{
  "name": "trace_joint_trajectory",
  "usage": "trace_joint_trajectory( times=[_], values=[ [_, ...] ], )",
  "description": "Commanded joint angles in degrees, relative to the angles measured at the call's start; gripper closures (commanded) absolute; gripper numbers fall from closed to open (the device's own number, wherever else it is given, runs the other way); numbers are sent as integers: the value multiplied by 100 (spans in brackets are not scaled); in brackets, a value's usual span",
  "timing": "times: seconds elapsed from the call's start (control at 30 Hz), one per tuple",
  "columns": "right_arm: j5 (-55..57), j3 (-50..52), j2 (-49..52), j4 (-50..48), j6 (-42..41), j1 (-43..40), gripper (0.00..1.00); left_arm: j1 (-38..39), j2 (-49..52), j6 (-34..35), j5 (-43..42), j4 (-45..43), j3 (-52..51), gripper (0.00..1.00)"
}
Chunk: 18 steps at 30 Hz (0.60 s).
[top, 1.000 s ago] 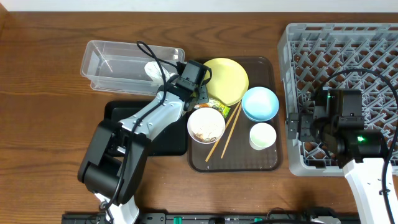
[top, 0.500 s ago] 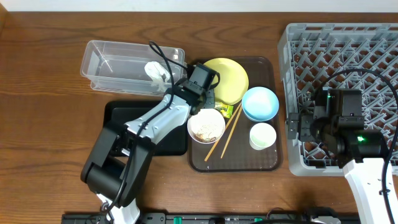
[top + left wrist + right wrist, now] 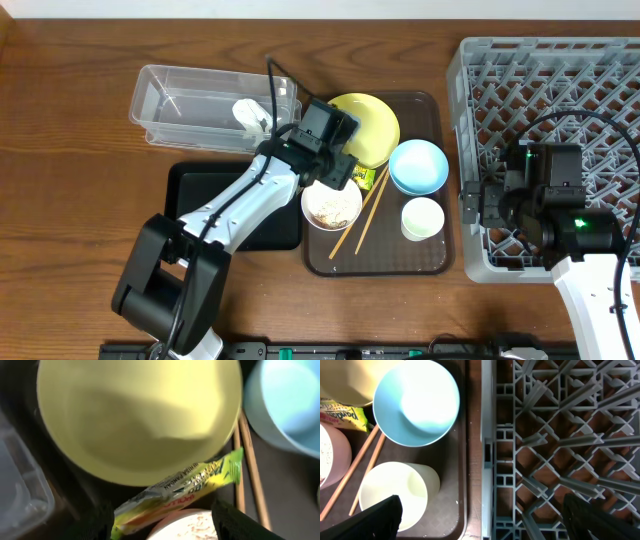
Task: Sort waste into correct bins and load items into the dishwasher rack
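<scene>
OK, left gripper [image 3: 165,519] is partly open, with the wrapper [image 3: 180,487] directly beneath between its fingers, just beside the yellow plate [image 3: 135,415]. Long axis slants along my closing line; I'd rotate the wrist first.

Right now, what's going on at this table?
The left hand is open over the green-and-yellow wrapper, which lies between the yellow plate and the white bowl of crumbs; it is not gripped yet. Crumpled paper sits in the clear tub. The light blue bowl, small cup and chopsticks are on the brown tray. The right hand hangs open at the edge of the dishwasher rack, with no dishes visible in it.
</scene>
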<state>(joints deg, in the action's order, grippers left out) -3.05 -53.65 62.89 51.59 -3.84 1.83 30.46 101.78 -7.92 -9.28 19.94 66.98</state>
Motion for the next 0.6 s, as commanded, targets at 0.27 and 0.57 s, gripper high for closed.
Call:
trace_joint_trajectory(
  times=[0.27, 0.57],
  values=[
    [-44, -111, -26, 9, 50, 24, 1, -11, 166, -2809, -116, 13, 0, 34],
    [-46, -111, -26, 48, 50, 24, 1, -15, 227, -2916, 120, -393, 0, 35]
  ],
)
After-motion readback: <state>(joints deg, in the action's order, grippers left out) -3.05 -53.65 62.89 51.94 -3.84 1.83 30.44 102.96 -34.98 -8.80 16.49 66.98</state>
